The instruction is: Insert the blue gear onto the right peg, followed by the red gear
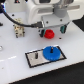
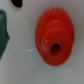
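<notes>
Above red gear (image 1: 49,33), arm lowered, pointing straight down; jaws open; blue gear (image 1: 51,52) on plate (image 1: 31,60).

The setting is a robotics test bench in a lab. A plain white tabletop (image 1: 12,62) carries 1 grey fixture plate (image 1: 42,57) with a black border, plastic practice gears and a small white jig (image 1: 18,29). A white robot arm (image 1: 47,12) with black cabling stands over the bench.

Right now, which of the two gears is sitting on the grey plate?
The blue gear, the wider one, sits on the grey plate. The smaller red gear lies off the plate, on the white table beneath the gripper.
</notes>
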